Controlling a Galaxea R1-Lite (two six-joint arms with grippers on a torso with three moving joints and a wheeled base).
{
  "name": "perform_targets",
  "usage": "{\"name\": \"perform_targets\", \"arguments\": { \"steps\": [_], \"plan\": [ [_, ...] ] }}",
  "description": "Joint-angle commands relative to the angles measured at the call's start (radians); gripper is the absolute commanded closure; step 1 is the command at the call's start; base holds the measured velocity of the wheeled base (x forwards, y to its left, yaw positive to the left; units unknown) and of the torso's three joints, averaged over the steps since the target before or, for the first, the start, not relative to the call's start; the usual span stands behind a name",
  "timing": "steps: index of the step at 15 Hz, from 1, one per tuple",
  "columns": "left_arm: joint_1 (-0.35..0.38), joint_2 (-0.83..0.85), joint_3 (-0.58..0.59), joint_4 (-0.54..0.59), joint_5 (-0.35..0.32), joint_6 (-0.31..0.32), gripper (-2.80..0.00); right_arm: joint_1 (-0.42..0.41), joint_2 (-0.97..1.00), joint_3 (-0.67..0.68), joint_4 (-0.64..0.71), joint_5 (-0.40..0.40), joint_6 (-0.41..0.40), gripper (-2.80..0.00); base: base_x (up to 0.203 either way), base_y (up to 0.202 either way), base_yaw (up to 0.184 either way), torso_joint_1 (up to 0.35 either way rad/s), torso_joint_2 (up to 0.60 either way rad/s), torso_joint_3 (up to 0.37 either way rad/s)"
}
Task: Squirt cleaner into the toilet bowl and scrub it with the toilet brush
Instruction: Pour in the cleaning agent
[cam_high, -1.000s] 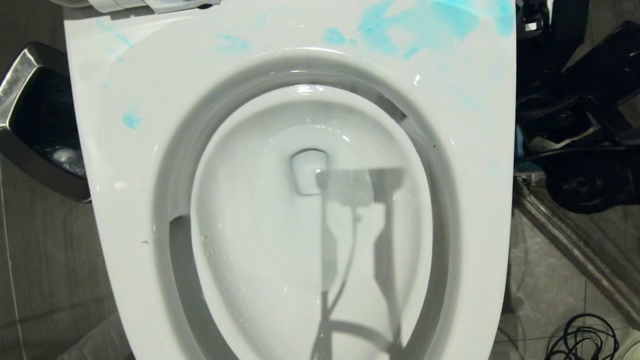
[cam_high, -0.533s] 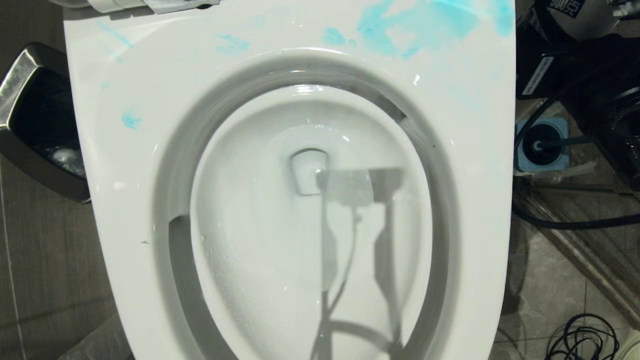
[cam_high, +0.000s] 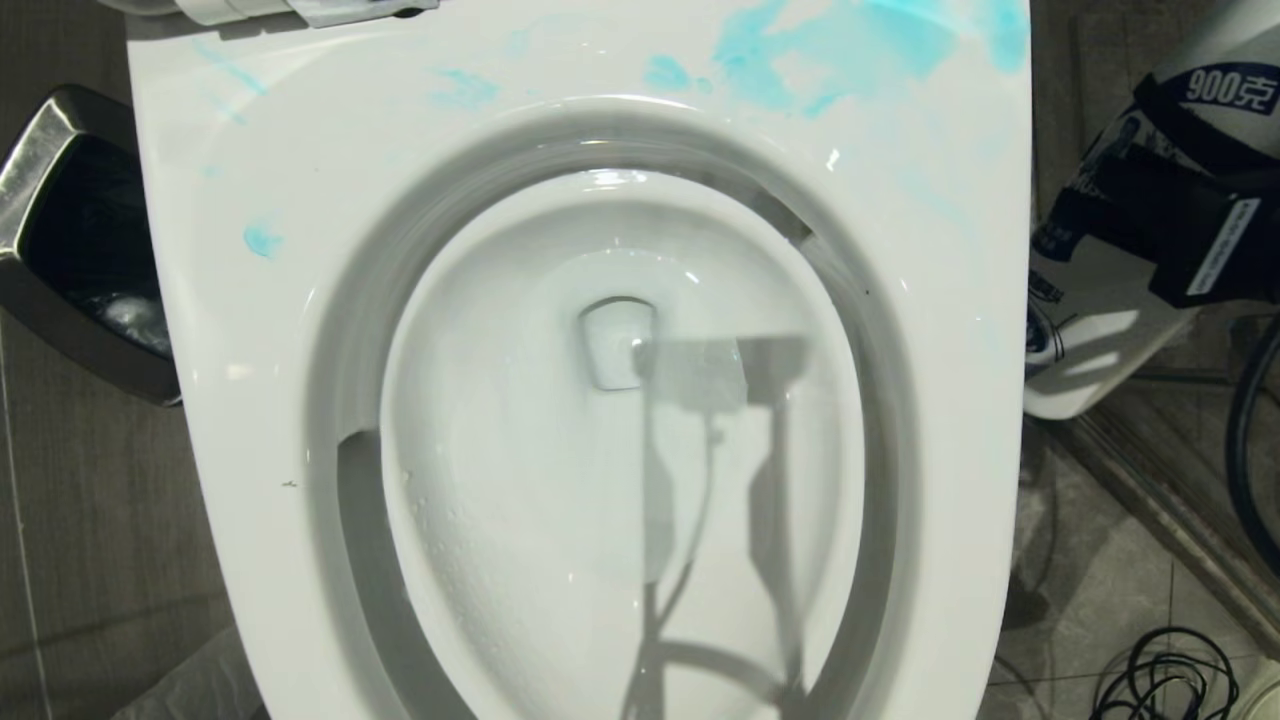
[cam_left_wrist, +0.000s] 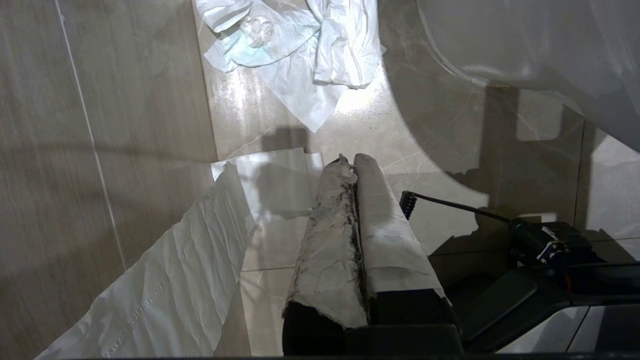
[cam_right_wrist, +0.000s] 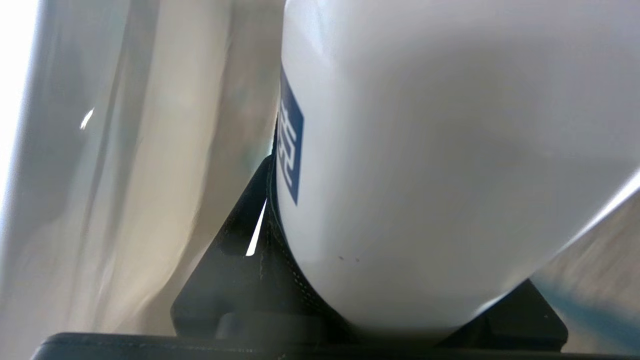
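Filling most of the head view, the toilet bowl (cam_high: 600, 420) sits centre frame w/ cleaner (cam_high: 840, 50) smeared turquoise on its rim, upper right. Waste bin (cam_high: 70, 240) at left edge. Right gripper (cam_high: 1150, 225) at right edge clamps a white bottle (cam_high: 1110, 300). Left gripper (cam_left_wrist: 354, 162) is closed, empty, above the floor tiles.

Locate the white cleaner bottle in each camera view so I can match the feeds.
Head view: the white cleaner bottle sits at the right edge, beside the toilet bowl, clamped by the right gripper.
Right wrist view: the bottle fills most of the picture, held between the gripper's black fingers.
Left wrist view: not in it.
Shared landmark: the bottle's dark-blue label with white print.
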Motion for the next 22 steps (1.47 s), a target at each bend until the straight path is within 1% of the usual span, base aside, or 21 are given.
{"name": "perform_targets", "arguments": {
  "steps": [1, 2, 4, 8, 11, 17, 22],
  "plan": [
    [0.000, 0.001, 0.000, 0.000, 0.000, 0.000, 0.00, 0.022, -0.111, -0.042, 0.200, -0.027, 0.035, 0.00, 0.000, 0.000, 0.000, 0.000, 0.00, 0.000],
    [0.000, 0.001, 0.000, 0.000, 0.000, 0.000, 0.00, 0.023, -0.145, -0.047, 0.236, -0.032, 0.033, 0.00, 0.000, 0.000, 0.000, 0.000, 0.00, 0.000],
    [0.000, 0.001, 0.000, 0.000, 0.000, 0.000, 0.00, 0.023, -0.210, -0.022, 0.271, -0.034, -0.010, 0.00, 0.000, 0.000, 0.000, 0.000, 0.00, 0.000],
    [0.000, 0.001, 0.000, 0.000, 0.000, 0.000, 0.00, 0.022, -0.307, 0.040, 0.274, -0.034, -0.115, 0.00, 0.000, 0.000, 0.000, 0.000, 0.00, 0.000],
    [0.000, 0.001, 0.000, 0.000, 0.000, 0.000, 0.00, 0.022, -0.320, 0.034, 0.267, -0.028, -0.145, 0.00, 0.000, 0.000, 0.000, 0.000, 0.00, 0.000],
    [0.000, 0.001, 0.000, 0.000, -0.002, 0.010, 0.00, 0.022, -0.323, 0.029, 0.103, -0.022, -0.231, 0.00, 0.000, 0.000, 0.000, 0.000, 0.00, 0.000],
    [0.000, 0.001, 0.000, 0.000, 0.000, 0.003, 0.00, 0.024, -0.327, 0.002, 0.100, -0.023, -0.242, 0.00, 0.000, 0.000, 0.000, 0.000, 0.00, 0.000]
  ]
}}
